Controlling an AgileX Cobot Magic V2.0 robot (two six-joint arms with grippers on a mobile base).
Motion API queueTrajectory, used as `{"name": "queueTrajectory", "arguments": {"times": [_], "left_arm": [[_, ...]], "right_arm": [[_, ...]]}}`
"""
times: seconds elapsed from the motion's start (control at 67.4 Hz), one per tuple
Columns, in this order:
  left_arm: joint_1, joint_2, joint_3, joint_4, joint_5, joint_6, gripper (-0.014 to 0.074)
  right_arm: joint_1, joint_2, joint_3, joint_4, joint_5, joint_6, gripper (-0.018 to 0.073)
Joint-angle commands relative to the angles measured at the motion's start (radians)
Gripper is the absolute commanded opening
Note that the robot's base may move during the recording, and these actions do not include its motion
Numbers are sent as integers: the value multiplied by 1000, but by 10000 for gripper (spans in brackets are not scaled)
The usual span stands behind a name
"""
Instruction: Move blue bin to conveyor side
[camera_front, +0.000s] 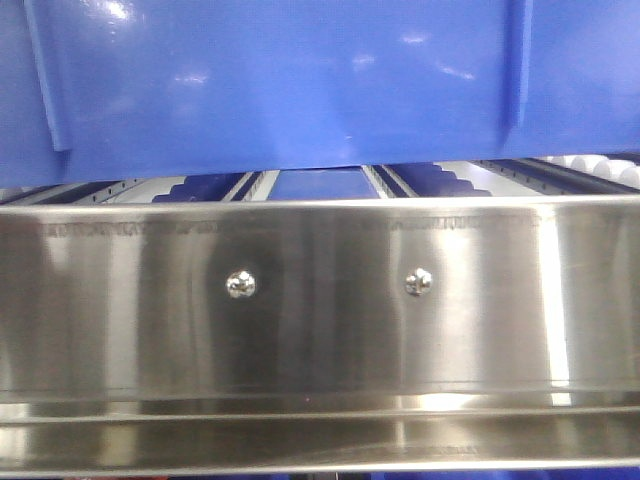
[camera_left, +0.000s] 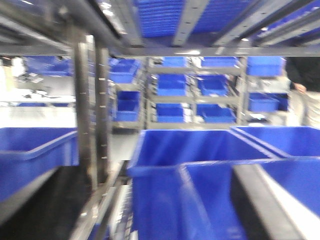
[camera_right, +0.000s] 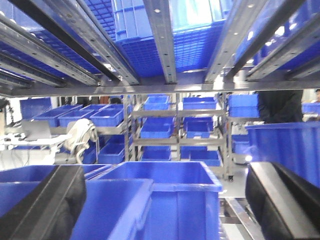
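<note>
The blue bin (camera_front: 300, 90) fills the whole top of the front view and runs off both sides. Its wall is glossy, with a raised rib near each end, and its lower edge hangs just above the steel rail (camera_front: 320, 340). That rail stretches flat across the frame beneath it, mirror-bright. Through the thin gap between the two, roller tracks (camera_front: 385, 180) run back behind the rail.

Over to the right wrist camera: overhead rails (camera_right: 165, 40) fan out above, with blue crates (camera_right: 150, 55) showing between them. Far back stands shelving (camera_right: 180, 135) packed with smaller bins. Closer in, an open bin (camera_right: 170, 182) sits dead ahead, with a nearer bin corner (camera_right: 115, 210) overlapping its left side. Whether either is the big one, I can't tell. The right gripper (camera_right: 162, 172) has its black fingers (camera_right: 50, 200) flung out to both edges of the view, so it's released.

The left wrist camera is badly smeared. The left gripper (camera_left: 152, 170) shows two dark fingers (camera_left: 260, 200) well apart, so it's spread as well, with an open-topped bin (camera_left: 200, 147) between and beyond them. Contact there? Can't tell through the blur.

Smallest of all, two rivets (camera_front: 240, 284) shine side by side on the rail face.
</note>
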Motion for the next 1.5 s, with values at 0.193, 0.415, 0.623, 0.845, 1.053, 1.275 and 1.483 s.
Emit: {"name": "queueTrajectory", "arguments": {"times": [0.193,0.415,0.623,0.845,1.053,1.275,1.483], "left_arm": [[-77,200,-161,-31,104,1,590],[-87,306,-332,-43,262,1,590],[-87,487,-544,-47,512,1,590],[-87,613,-639,-50,647,1,590],[-87,681,-646,-54,725,1,590],[-87,753,-689,-76,820,1,590],[-87,852,-857,-74,858,1,590]], "right_arm": [[11,274,-246,3,92,0,549],[11,447,-455,5,298,0,549],[11,589,-639,11,565,0,549],[26,734,-802,49,816,-46,549],[90,898,-1001,32,1025,-50,549],[141,1085,-1209,-137,1108,12,549],[147,1147,-1244,-151,1108,60,549]]}}
